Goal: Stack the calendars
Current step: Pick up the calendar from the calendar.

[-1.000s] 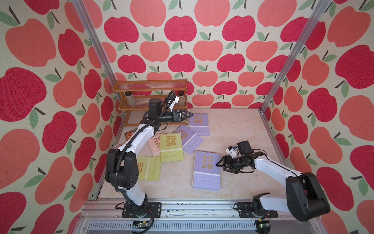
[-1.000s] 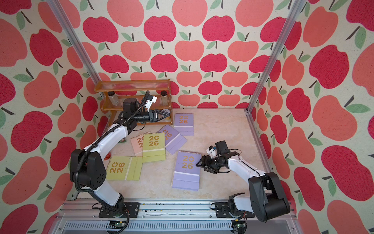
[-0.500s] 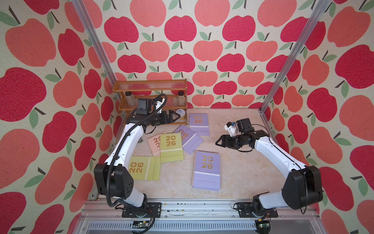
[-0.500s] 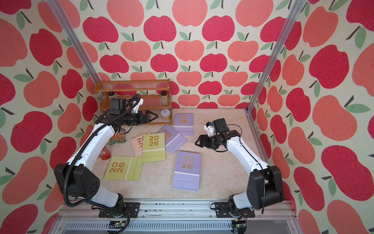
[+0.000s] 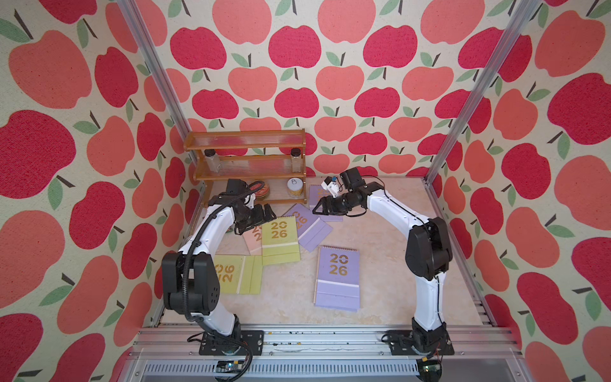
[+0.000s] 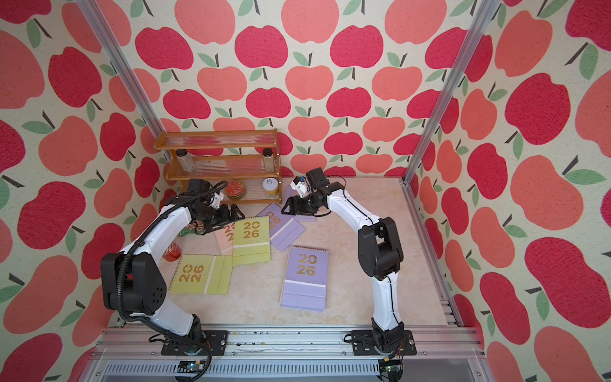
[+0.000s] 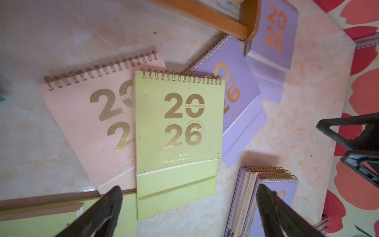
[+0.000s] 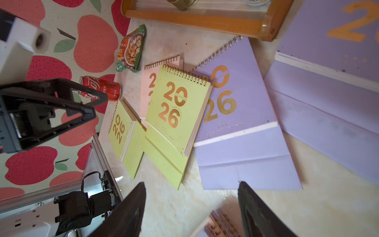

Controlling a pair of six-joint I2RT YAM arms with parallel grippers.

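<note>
Right gripper (image 5: 318,209) has swung off the lilac stack (image 5: 337,279) at the front & now hangs over the far lilac calendar (image 7: 272,55) by the spice rack (image 5: 248,158). Left gripper (image 5: 266,213) has backed away from that spot to above the pink calendar (image 5: 251,238). Left jaws are spread wide w/ nothing in them. Right jaws are apart too, nothing btw them in the right wrist view.

Calendars: one stack is built, several spirals deep. Five are still loose. A yellow-green calendar (image 5: 280,239) lies on the pink one & on the edge of the tilted lilac calendar (image 5: 312,230). A sideways yellow-green calendar (image 5: 236,274) is near the left arm.

Risks, as I judge them:
- Far one lies dead flat, so fingers prob. skid & shove it instead of pinching.
- Rack foot is just beside its corner, can't tell if on it. A lift could snag there & rock the rack.
- Overlaps: pulling a lower one drags the upper, and spirals may hook.
- Grippers are near each other, so poss. clash if both go for the cluster.
- A hanging flap could make it land crooked on the stack.
</note>
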